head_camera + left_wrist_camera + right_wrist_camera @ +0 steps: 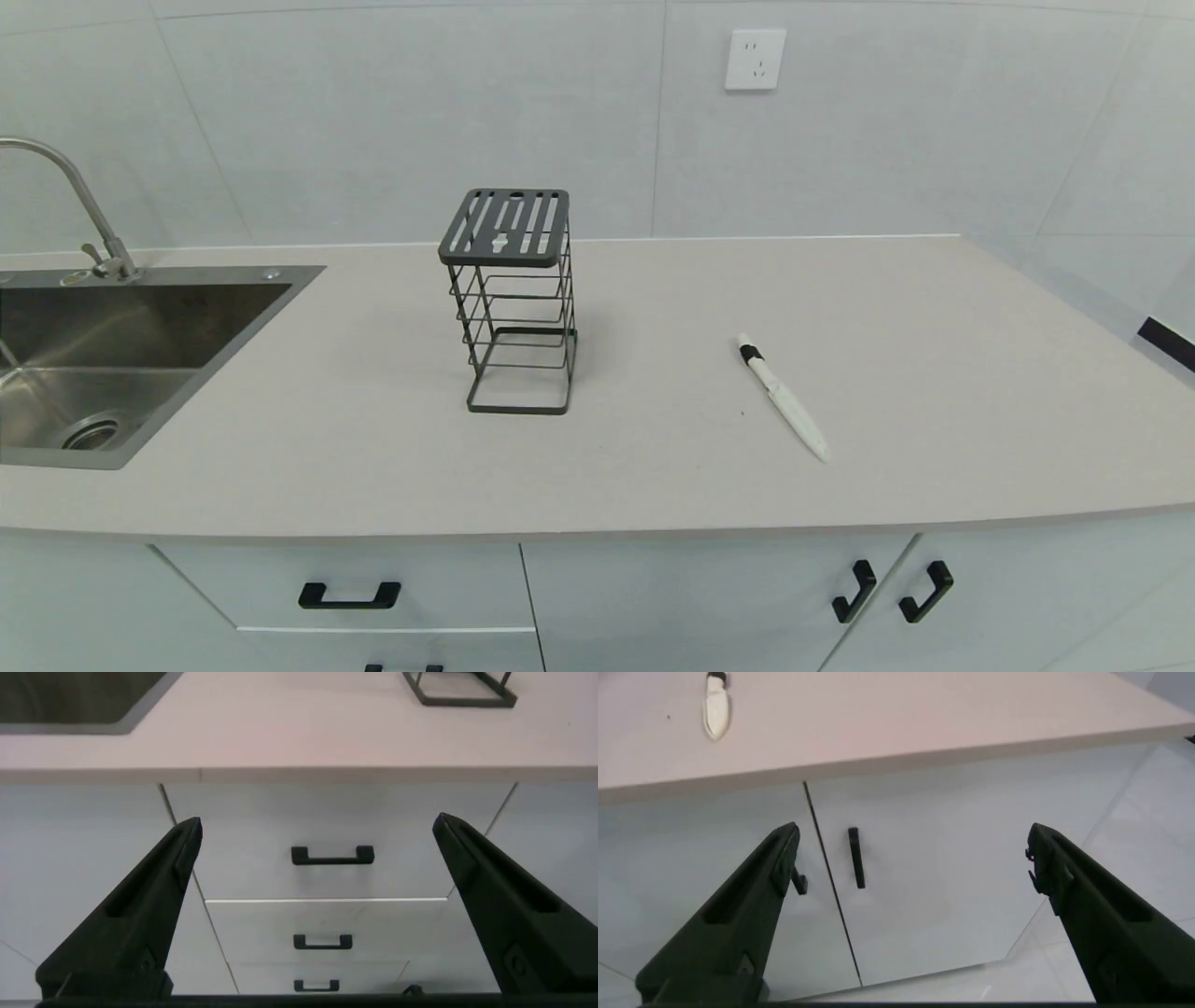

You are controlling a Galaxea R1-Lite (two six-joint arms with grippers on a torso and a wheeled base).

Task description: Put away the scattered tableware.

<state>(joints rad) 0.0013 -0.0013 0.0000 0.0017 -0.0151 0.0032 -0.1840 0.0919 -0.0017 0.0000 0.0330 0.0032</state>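
A white knife (782, 397) with a black band near its handle lies flat on the counter, right of centre, tip toward the front edge; its tip (717, 711) also peeks in from the right wrist view. A dark wire rack (512, 299) with a slotted top stands upright at the counter's middle; its base (460, 691) appears in the left wrist view. My left gripper (318, 831) hangs open below the counter, facing the drawers. My right gripper (910, 840) is open too, low in front of the cabinet doors.
A steel sink (103, 359) with a faucet (79, 201) is set into the counter at the left. Drawers with black handles (332, 855) and cabinet doors (855, 857) lie under the counter front. A wall socket (754, 59) sits on the tiled back wall.
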